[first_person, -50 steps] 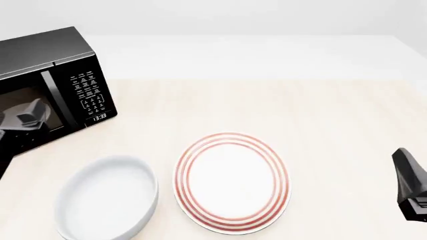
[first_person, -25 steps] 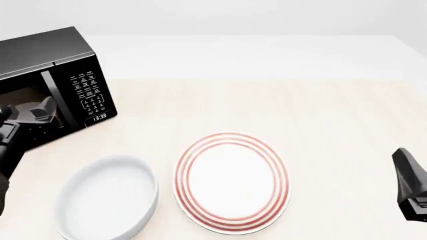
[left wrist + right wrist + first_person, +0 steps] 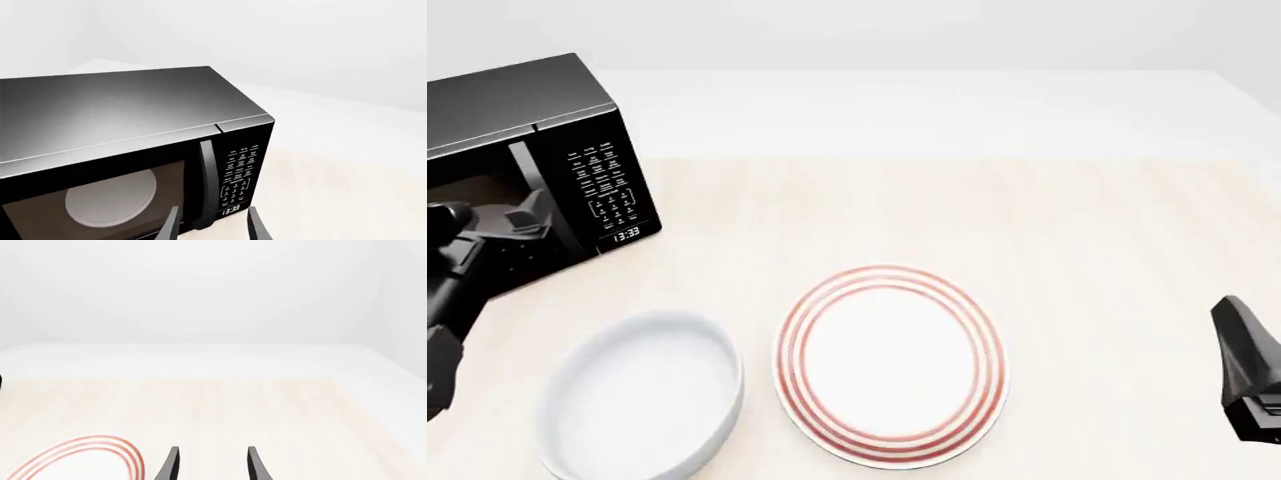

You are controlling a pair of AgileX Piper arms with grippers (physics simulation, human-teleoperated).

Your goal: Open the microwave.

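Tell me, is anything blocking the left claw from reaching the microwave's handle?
Nothing visible is. The left gripper is open, right in front of the microwave, its fingers either side of the grey handle. The white bowl and striped plate sit nearer, off that path.

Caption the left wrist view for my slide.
Open left gripper lines up on the closed microwave's handle.
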